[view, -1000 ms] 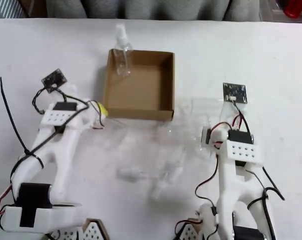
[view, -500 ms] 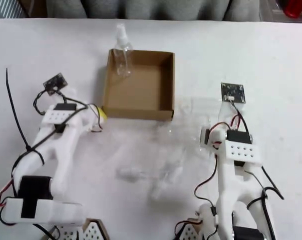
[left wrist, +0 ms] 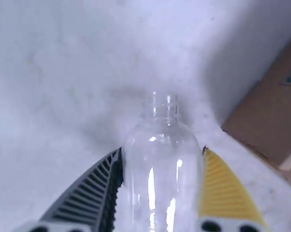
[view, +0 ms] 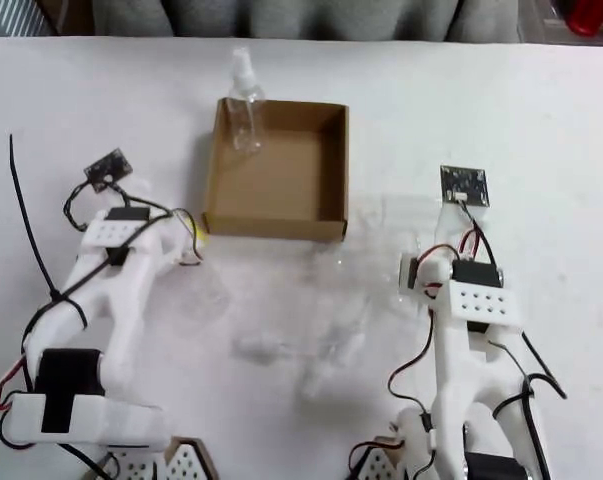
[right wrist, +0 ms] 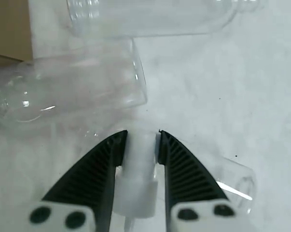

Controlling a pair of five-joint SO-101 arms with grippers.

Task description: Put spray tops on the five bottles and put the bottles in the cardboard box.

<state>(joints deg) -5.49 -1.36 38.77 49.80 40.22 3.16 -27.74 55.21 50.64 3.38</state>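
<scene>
A clear bottle (left wrist: 162, 159) with a bare threaded neck sits between the black and yellow fingers of my left gripper (left wrist: 162, 151), which is shut on it just left of the cardboard box (view: 281, 225). In the high view this gripper (view: 191, 238) is by the box's near left corner. My right gripper (right wrist: 143, 133) is shut on a white spray top (right wrist: 138, 183), low over the table to the right of the box. Two clear bottles (right wrist: 150, 17) (right wrist: 73, 92) lie just beyond it. A bottle with a spray top (view: 244, 105) stands in the box's far left corner.
Several clear bottles lie on the white table in front of the box (view: 321, 345) and are hard to make out. Another clear bottle (right wrist: 237, 181) lies beside the right gripper. The box's brown wall (left wrist: 275, 125) is close to the held bottle.
My left arm has drawn back a little from the box's corner toward the near side, with the bottle still held. The right arm has hardly shifted.
</scene>
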